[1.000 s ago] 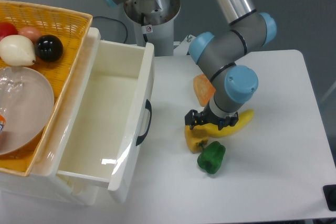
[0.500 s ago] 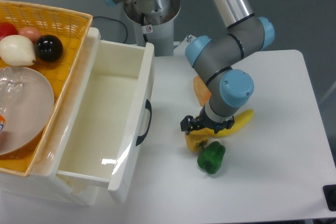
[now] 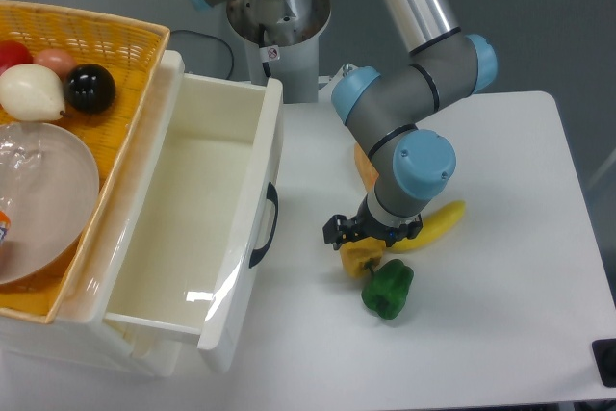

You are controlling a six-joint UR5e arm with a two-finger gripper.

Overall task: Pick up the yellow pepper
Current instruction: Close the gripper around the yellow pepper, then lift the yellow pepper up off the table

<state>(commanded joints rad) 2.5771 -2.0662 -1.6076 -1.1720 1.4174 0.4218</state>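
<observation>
Yellow pepper (image 3: 359, 256) on white table (image 3: 500, 315), touching green pepper (image 3: 388, 288), beside banana (image 3: 433, 226). Directly beneath gripper (image 3: 371, 230), partly hidden by it. Jaws apparently straddling the top; fully open. Straight descent needed.

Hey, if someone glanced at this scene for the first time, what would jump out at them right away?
First the grey arm with blue joints, its gripper low over the yellow pepper near the middle of the white table. A green pepper lies just in front of it and a banana just behind. On the left, an open white drawer stands beside a yellow basket holding a black ball and a pale onion.
</observation>
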